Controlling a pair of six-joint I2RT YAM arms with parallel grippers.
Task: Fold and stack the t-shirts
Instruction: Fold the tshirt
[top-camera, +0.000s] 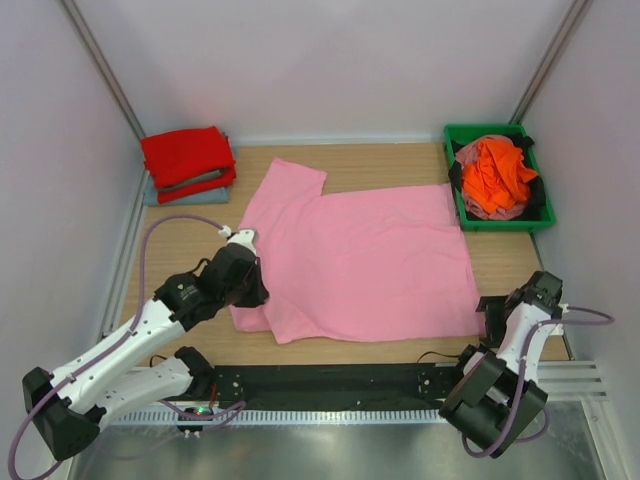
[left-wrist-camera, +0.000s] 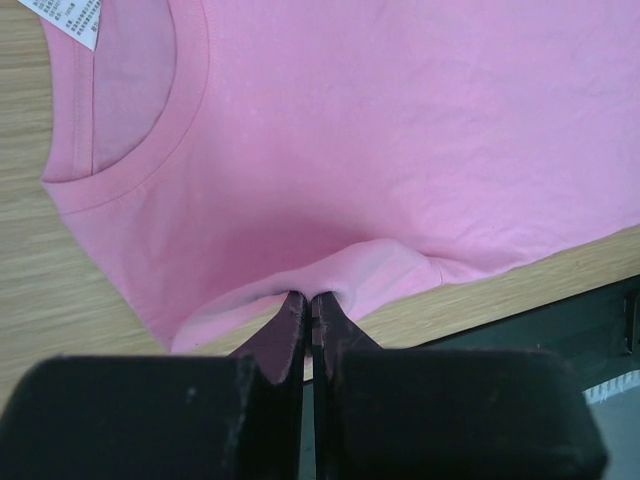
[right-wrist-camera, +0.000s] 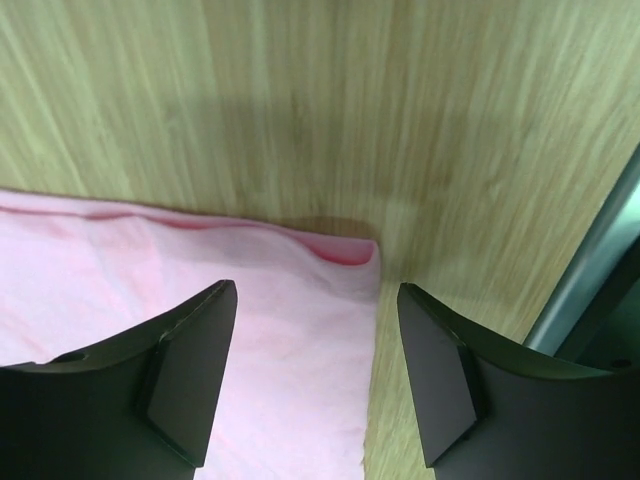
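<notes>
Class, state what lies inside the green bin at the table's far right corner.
A crumpled orange t-shirt fills the green bin, over pinkish cloth; black cloth also shows around them.

Top view: left gripper (top-camera: 255, 292) covers the pink shirt (top-camera: 370, 260) at its collar. Grey-blue shirt (top-camera: 165, 192) lies under the red shirt (top-camera: 185, 155), only edges showing. In the bin (top-camera: 480, 132), the orange shirt (top-camera: 497, 172) hides most of the other cloth (top-camera: 487, 210). Left wrist: label (left-wrist-camera: 70, 18) cut by top edge, print unreadable.
</notes>
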